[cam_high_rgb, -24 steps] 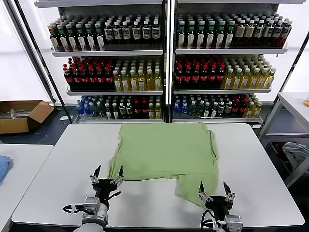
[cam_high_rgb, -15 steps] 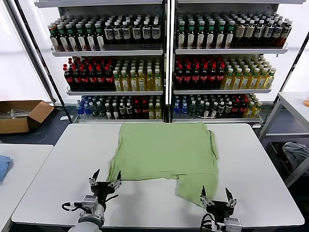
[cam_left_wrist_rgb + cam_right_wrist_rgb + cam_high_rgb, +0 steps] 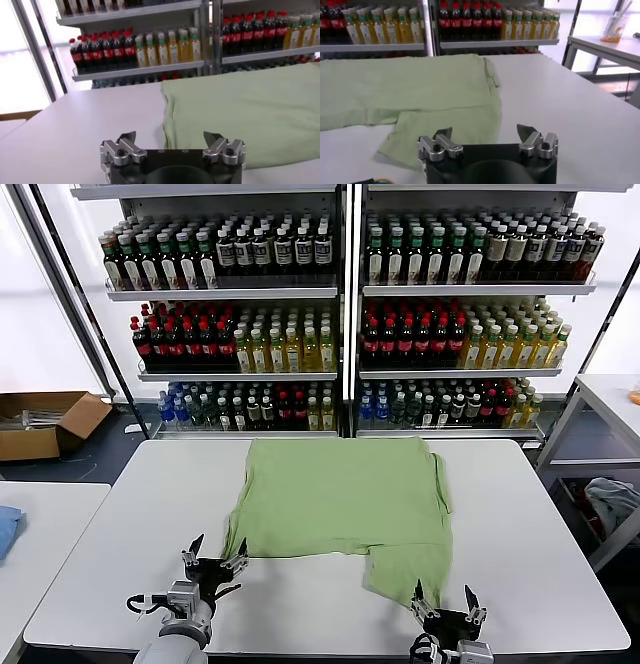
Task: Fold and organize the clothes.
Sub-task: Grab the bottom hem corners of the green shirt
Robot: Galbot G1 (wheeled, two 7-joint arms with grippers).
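Shelves of bottles (image 3: 345,324) stand behind a white worktop (image 3: 120,524). On it lies the green shirt (image 3: 345,504), partly folded. Near its front edge, the left hand (image 3: 213,555) and right hand (image 3: 443,605) wait wide open, holding nothing.

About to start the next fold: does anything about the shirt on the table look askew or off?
The green shirt lies mostly flat, but one flap sticks out from the near edge on the robot's right, uneven with the rest. Nothing is spilled or damaged.
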